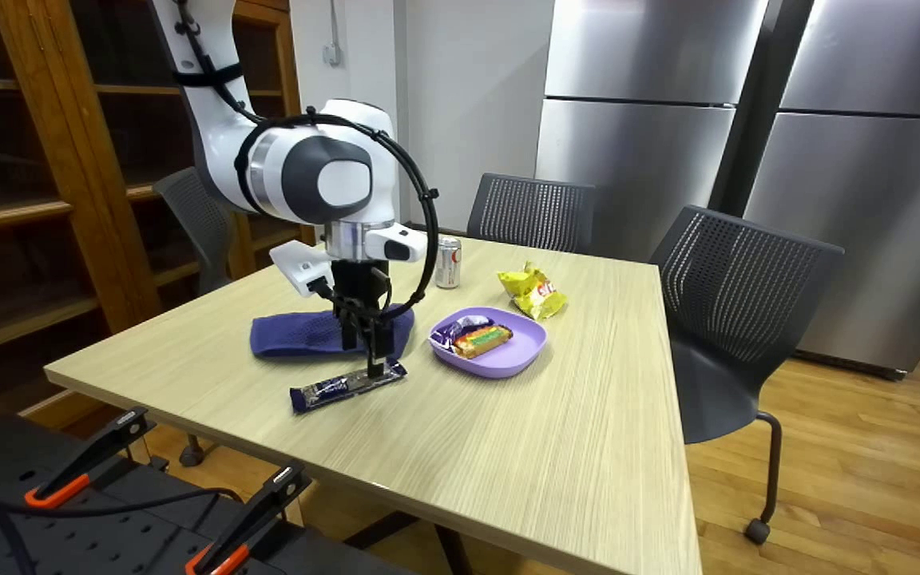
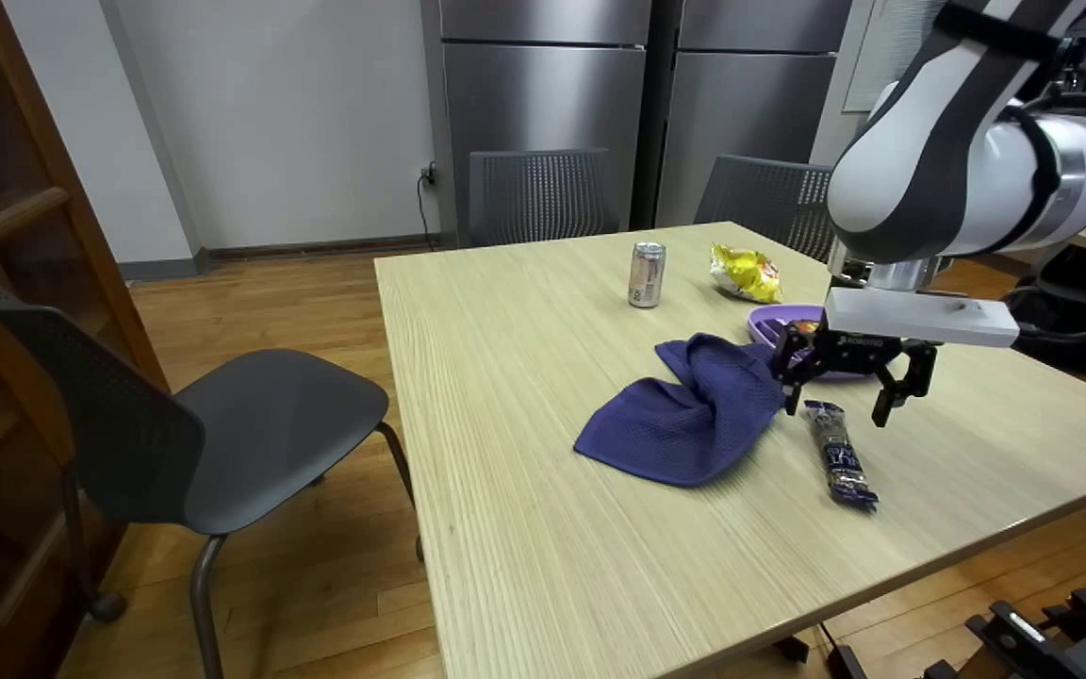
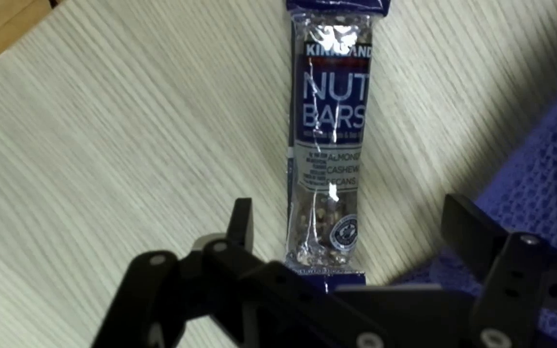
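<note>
My end effector (image 2: 837, 407) has its fingers spread wide and has hold of nothing. It stands over the bar (image 3: 331, 121), which lies flat on the table (image 1: 556, 447), just beside the cloth (image 2: 694, 424). In the wrist view the bar runs lengthwise between my fingers, nearer the one on the left, and they stand toward one end of it rather than its middle.

That worries me most: gripped so near the end, the long free part could droop or twist. Being off-centre, one finger might meet it first and shove it sideways. Its wrapper is glossy, so a shallow pinch could slip. My finger on the right of the wrist view overlaps the cloth's edge; I cannot tell whether they touch, but lowering there might snag or drag it. The gap under my fingertips is hard to judge, so too deep a descent could strike the table. The plate (image 1: 525, 345), bearing snacks (image 1: 481, 341), is near enough that a low sideways swing could bump it.
</note>
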### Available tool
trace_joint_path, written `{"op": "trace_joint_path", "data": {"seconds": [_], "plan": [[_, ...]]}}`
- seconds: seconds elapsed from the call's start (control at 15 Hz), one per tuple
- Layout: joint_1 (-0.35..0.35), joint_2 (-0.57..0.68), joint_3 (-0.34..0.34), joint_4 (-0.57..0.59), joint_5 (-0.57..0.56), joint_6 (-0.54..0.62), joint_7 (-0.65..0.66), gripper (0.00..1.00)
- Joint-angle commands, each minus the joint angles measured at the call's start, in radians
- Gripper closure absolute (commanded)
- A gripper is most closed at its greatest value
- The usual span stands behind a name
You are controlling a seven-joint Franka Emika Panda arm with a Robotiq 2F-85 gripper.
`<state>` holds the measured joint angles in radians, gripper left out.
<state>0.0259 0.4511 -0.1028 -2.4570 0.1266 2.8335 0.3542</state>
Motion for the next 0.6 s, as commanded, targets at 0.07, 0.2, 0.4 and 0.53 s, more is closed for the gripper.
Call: {"op": "trace_joint_path", "data": {"seconds": [0.07,0.2,0.4,0.53], "plan": [[0.019,0.022,-0.005,-0.018,0.037,0.062,0.027,0.0],[0.016,0.031,-0.002,-0.019,0.052,0.077,0.026,0.0],[0.015,0.04,-0.001,-0.021,0.071,0.093,0.024,0.0],[0.016,0.043,-0.001,-0.024,0.079,0.101,0.023,0.0]]}}
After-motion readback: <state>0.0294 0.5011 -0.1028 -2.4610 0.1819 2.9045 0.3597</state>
